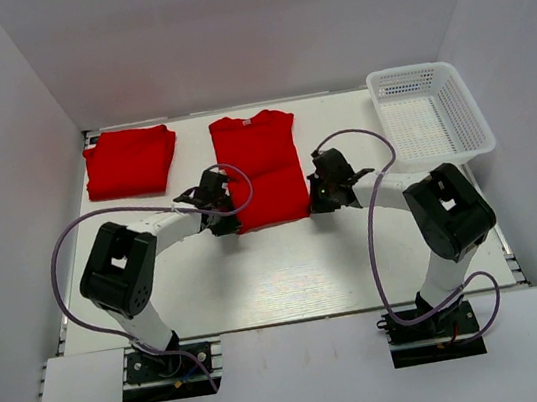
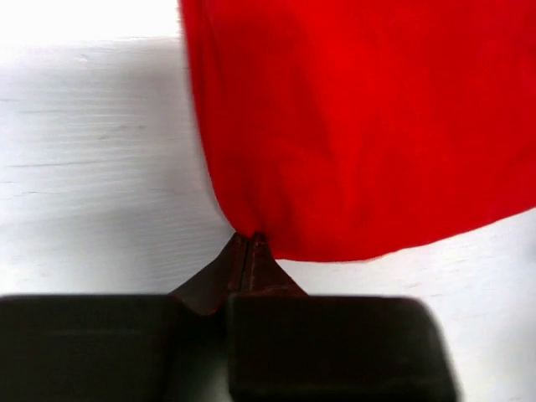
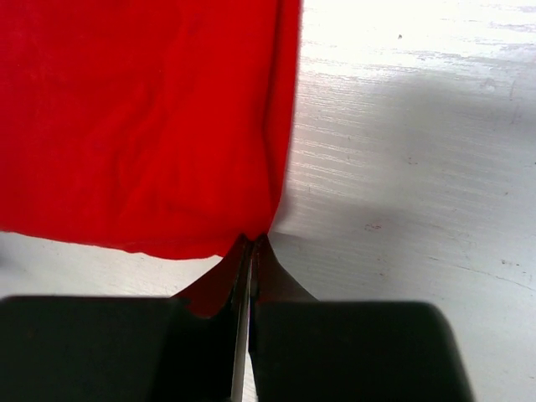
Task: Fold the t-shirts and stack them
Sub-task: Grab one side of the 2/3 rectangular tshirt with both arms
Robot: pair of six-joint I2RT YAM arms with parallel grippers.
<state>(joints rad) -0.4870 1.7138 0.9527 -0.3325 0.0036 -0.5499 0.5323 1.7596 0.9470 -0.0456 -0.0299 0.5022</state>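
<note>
Counter, white and walled in by pale panels on three sides, carries everything. Two black-and-white arms are bolted at its near edge, the left arm and the right arm, and both reach inward toward the middle of the surface.

Between them lies the middle t-shirt, bright red, folded into a long narrow strip. Its collar points to the far edge and its hem is toward the arms. At the far right corner stands a white mesh basket, well apart from the cloth. At the far left corner rests the folded t-shirt, a flatter red rectangle, near the middle one but not touching it.

The left tool sits at the near left corner of the middle t-shirt. In the left wrist view its jaws are pressed together with the red corner pinched between their tips, and the rest of the cloth spreads away up and to the right over the white surface. The right tool sits at the near right corner. In the right wrist view its jaws are likewise closed tight on that corner, with the cloth spreading up and to the left.

A thin purple cable loops out from the left arm, and another curves along the right arm. A small white label shows at the collar of the middle t-shirt.
</note>
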